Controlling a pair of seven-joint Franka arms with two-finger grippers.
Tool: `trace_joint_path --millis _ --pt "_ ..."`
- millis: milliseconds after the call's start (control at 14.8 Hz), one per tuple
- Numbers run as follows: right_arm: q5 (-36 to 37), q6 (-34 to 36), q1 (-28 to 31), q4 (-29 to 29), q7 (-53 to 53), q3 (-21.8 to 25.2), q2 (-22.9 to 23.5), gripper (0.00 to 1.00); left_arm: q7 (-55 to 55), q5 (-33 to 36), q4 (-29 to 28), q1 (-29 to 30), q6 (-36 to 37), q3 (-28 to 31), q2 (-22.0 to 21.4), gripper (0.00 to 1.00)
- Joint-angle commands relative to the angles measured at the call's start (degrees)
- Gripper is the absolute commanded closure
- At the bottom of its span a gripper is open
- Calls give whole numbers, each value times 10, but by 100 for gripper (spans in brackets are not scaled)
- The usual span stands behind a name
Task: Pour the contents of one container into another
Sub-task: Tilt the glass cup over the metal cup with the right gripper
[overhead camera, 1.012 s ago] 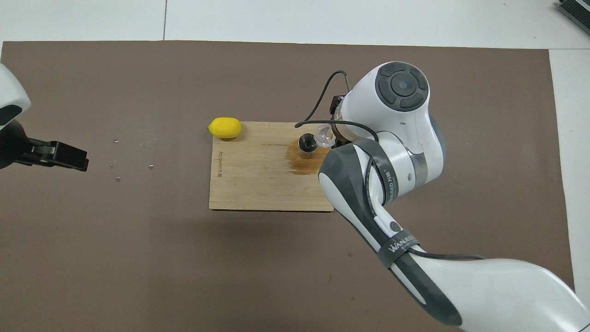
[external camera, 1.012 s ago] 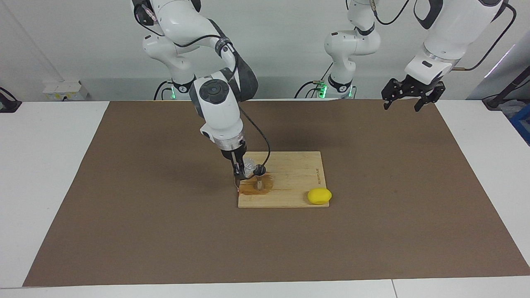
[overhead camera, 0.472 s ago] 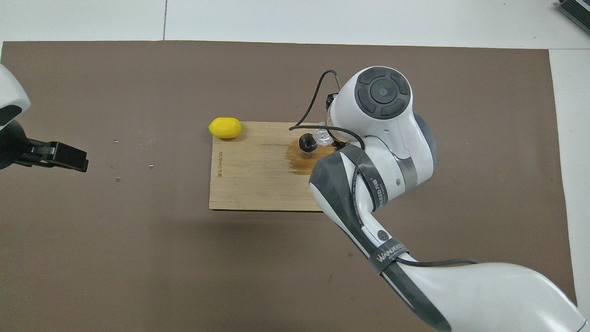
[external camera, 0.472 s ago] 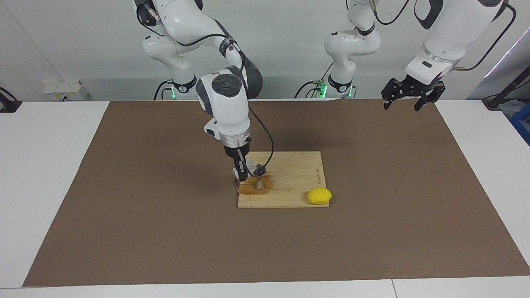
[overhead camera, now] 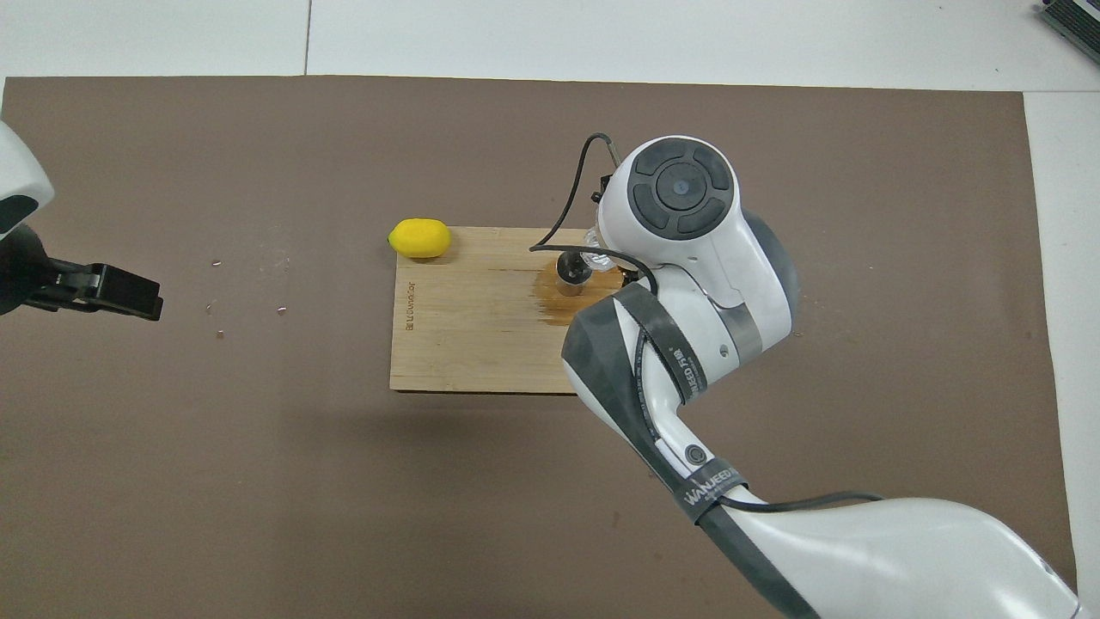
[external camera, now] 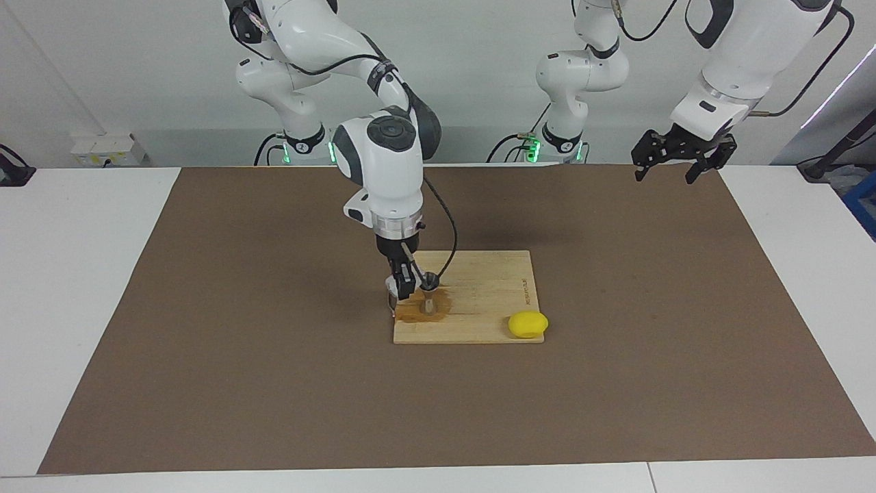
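The steel jigger stands upright on a wooden board, in a brown wet patch. My right gripper is shut on the clear glass tumbler, which it holds tipped at the jigger's rim. The arm hides most of the tumbler; a bit of glass shows beside the jigger in the overhead view. My left gripper is open and empty and waits in the air over the mat's corner at its own end.
A yellow lemon lies at the board's corner farthest from the robots, toward the left arm's end. It also shows in the overhead view. A brown mat covers the table. A few small specks lie on it.
My right arm's wrist has swung toward the left arm's end and stands more upright over the jigger. The tumbler has turned with it and is now more hidden. The left arm has not moved.
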State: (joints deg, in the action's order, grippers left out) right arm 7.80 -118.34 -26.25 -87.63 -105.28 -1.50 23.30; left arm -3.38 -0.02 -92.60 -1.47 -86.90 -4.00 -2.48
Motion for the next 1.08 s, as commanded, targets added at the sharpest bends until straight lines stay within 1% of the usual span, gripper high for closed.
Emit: trace_joint_path --millis 0,405,1012 --pt "21 -1 -2 17 -5 -2 10 100 5 -3 -6 9 8 -7 -11 0" --pt "40 5 -6 17 7 -2 8 100 5 -3 -6 9 8 -7 -11 0" --pt "29 17 -3 17 11 -6 7 100 5 -3 -6 9 8 -7 -11 0"
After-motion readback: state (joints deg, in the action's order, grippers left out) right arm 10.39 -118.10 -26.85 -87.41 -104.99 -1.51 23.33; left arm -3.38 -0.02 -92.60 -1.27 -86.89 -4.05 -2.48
